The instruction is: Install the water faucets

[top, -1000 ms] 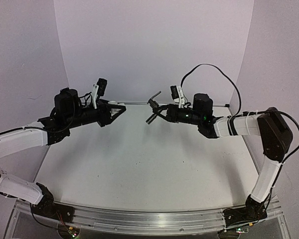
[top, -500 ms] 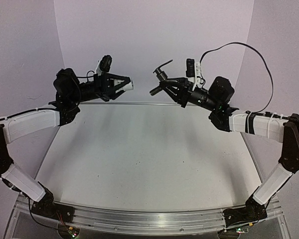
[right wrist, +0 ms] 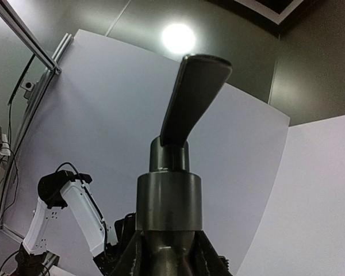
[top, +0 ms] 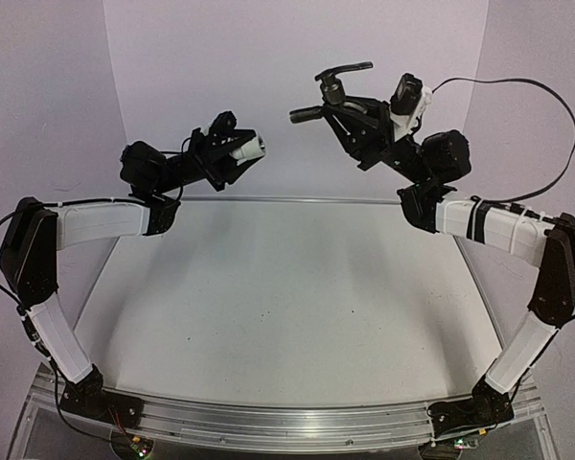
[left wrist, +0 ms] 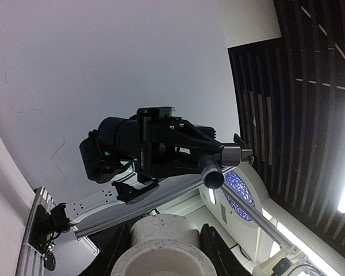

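The water faucets are in two parts, both held high in the air. My left gripper (top: 241, 149) is shut on the short white cylinder fitting (top: 254, 147), which fills the bottom of the left wrist view as a white cylinder (left wrist: 161, 244) between two dark fingers (left wrist: 217, 253). My right gripper (top: 343, 107) is shut on the black faucet piece (top: 333, 91), lever on top and spout pointing left. In the right wrist view the black faucet body (right wrist: 169, 195) rises from the jaws, topped by its lever (right wrist: 192, 98). A gap separates the two parts, which face each other.
The white table (top: 287, 297) lies well below both grippers, with white walls behind and at the sides. A black cable (top: 517, 86) loops above the right arm. The right gripper with the black piece (left wrist: 218, 164) shows in the left wrist view.
Both arms have risen from well above the table to still higher in front of the back wall. Each keeps its part; the black piece now stands with its lever up.
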Available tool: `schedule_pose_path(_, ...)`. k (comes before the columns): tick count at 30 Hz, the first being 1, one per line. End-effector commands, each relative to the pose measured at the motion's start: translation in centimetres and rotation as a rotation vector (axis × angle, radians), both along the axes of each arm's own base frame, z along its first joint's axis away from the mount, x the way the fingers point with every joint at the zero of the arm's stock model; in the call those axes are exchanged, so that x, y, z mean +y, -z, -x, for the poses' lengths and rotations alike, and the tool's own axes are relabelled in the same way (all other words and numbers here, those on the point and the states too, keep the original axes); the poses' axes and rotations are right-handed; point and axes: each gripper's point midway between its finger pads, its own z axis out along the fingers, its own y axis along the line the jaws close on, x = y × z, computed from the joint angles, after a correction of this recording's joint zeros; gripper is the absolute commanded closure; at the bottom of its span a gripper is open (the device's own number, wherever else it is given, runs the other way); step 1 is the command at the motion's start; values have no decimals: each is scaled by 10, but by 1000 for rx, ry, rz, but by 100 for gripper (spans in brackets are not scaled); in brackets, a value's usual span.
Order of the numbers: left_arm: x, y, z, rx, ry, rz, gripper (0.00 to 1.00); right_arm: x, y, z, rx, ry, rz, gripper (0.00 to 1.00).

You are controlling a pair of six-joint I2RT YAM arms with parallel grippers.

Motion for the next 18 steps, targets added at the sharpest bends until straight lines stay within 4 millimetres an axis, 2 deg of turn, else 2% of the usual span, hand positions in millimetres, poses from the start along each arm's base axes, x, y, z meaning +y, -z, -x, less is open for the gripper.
schedule_pose_path(1, 35, -68, 63, -346, 29, 227, 100, -8, -21, 22, -96, -101, -113, 100)
schedule_pose_path(12, 32, -73, 80, -382, 55, 239, 100, 12, -13, 22, -53, -207, -97, 100)
schedule_pose_path(18, 32, -78, 85, -397, 63, 247, 100, 17, -12, 24, -36, -230, -97, 100)
